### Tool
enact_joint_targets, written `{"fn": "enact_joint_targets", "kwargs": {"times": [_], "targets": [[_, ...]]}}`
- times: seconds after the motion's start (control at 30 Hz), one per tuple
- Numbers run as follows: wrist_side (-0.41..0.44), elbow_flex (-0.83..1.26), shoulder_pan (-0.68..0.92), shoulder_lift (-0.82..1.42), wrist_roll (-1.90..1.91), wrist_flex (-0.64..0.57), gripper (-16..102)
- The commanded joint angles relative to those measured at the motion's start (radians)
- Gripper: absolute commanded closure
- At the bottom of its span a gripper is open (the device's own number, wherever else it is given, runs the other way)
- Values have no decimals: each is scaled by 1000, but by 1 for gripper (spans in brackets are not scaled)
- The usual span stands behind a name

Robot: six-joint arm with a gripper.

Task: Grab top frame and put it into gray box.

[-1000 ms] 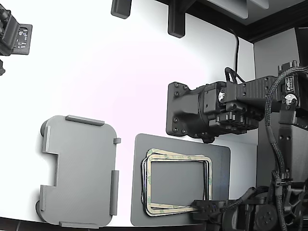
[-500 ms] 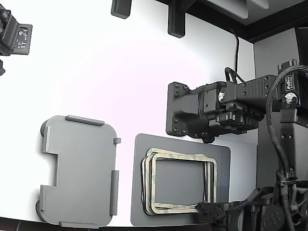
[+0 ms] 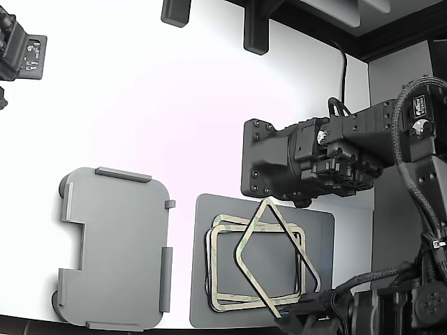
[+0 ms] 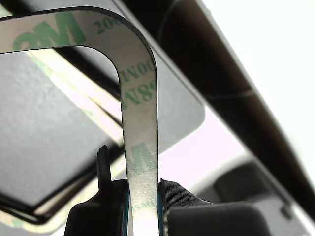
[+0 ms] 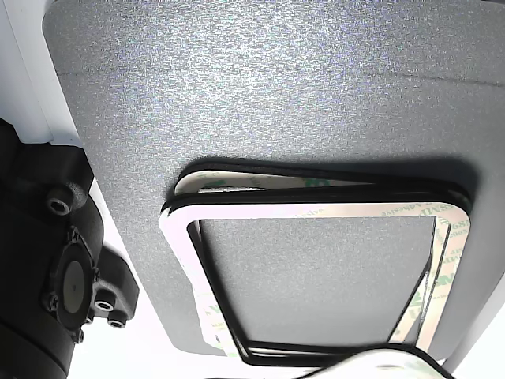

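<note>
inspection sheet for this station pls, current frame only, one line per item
Surface: white table, bare around the parts.
Top frame: lifted and turned to a diamond above the stack, pinched at one edge.
Frame stack: several alike frames left on the dark gray plate, slightly fanned.
Gray box: empty, at the exterior view's left of the plate.
Clutter: nothing seen.
Gripper: shut on the top frame's edge, printed backing facing the wrist camera.
Cables: braided black cable runs down the arm at the exterior view's right.
Surroundings: black robot arm base above the plate; second black device at the far corner.
</note>
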Motion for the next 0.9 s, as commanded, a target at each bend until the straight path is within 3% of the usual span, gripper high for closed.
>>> {"fn": "enact_joint_targets", "kwargs": {"times": [0.0,0.2,0.5,0.6,0.73,0.87], "targets": [[67,-69,-81,38,394,26,97],[221,-54,-195,124,908,38,97],[342,-80,-422,140,2356,37,98],[313,-61,-500,123,2606,28,98],[147,-135,-618,25,2668,37,98],[78,-155,-667,-15,3099,37,98]]}}
